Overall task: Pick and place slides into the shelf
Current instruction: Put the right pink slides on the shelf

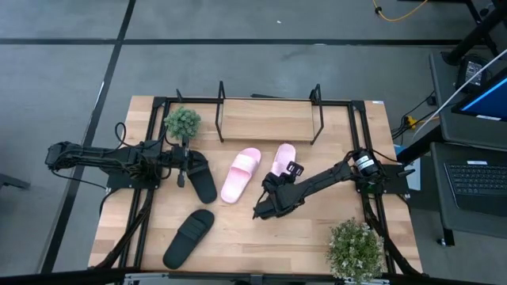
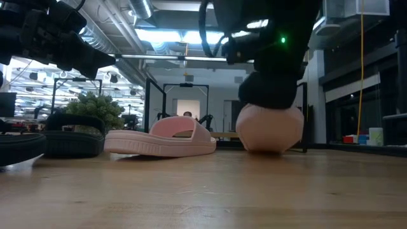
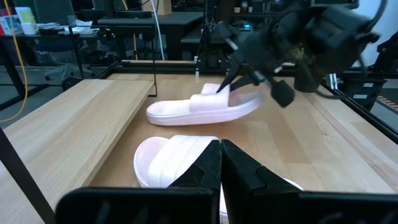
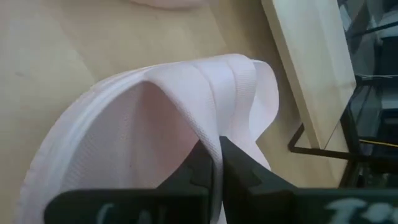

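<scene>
Two pale pink slides lie in front of the shelf [image 1: 269,119]. One [image 1: 240,174] rests sole-down on the table. My right gripper [image 1: 291,169] is shut on the other [image 1: 283,157], which shows tilted in the left wrist view [image 3: 205,109]. One black slide [image 1: 202,180] lies right by my left gripper [image 1: 181,176], which hovers shut and touches nothing. A second black slide [image 1: 188,237] lies toward the near left. My right gripper pinches the pink slide's strap at its edge [image 4: 214,127], with one finger under the strap and one on its ribbed outer side. The fingers slant down from the table's near right. The slide sits tilted with one end raised; whether its other end touches the table I cannot tell.
A small green plant [image 1: 182,121] stands by the shelf's left end, and another [image 1: 355,247] stands at the near right corner. The shelf's black wire uprights [image 1: 222,99] rise at both ends of its board. Bare tabletop lies between the slides and the near edge.
</scene>
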Available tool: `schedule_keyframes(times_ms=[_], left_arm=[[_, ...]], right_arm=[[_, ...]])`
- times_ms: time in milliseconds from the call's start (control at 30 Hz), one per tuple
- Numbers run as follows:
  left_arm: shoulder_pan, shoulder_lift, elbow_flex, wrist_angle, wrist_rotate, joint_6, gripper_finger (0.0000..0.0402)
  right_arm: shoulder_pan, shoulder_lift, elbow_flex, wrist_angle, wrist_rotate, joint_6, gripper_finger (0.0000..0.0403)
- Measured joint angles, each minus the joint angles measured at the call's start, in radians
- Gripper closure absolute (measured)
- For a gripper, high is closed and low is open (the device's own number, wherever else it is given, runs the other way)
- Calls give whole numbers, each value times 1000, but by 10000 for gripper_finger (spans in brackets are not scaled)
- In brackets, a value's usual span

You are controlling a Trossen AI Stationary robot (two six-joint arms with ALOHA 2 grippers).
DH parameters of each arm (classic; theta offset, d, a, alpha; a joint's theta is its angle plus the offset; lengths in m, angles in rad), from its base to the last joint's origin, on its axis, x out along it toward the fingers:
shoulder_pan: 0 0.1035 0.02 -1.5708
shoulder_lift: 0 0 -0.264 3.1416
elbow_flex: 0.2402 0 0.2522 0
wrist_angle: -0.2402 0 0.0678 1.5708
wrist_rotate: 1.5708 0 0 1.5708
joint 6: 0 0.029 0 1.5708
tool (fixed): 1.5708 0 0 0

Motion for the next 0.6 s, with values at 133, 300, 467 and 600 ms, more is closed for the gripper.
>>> schedule_keyframes(times_ms=[133,300,467,600], left_arm=[[0,0,0,0,0,-1,401],[0,0,0,0,0,-1,401],[0,0,0,0,0,-1,401],[0,0,0,0,0,-2,401]], right_arm=[[38,0,29,-3,-9,30,390],[74,0,67,-30,-9,61,390],[91,0,133,-135,-5,111,390],[96,0,195,-205,5,129,390]])
